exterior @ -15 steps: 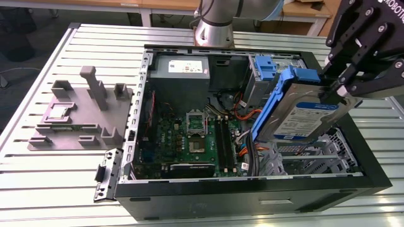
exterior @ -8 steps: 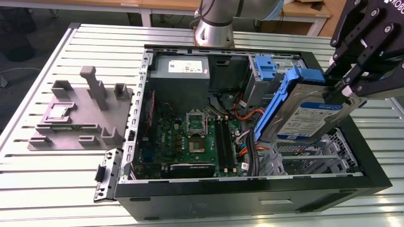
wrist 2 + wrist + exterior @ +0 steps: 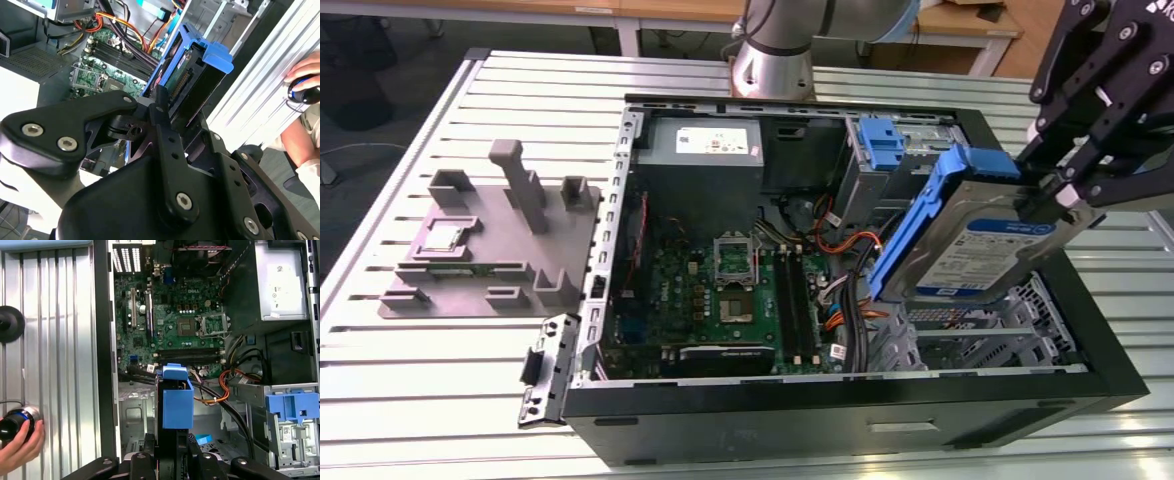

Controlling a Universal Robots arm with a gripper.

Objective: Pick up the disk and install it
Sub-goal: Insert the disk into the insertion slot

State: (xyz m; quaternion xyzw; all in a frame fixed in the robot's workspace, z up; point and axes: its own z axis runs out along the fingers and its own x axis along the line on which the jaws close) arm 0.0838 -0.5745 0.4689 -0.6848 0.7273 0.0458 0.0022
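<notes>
1. I see the black claw (image 3: 1058,205) clamped on one end of the silver hard drive in its blue plastic carrier frame (image 3: 981,250).
2. Drive hangs tilted over the open black computer case (image 3: 854,400), at the exterior view's right end.

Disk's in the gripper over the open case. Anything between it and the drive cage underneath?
Nothing visible does. The gripper holds the disk tilted above the metal drive cage. The orange and black cables run beside the cage, not across it, as far as the first wrist view shows.
</notes>
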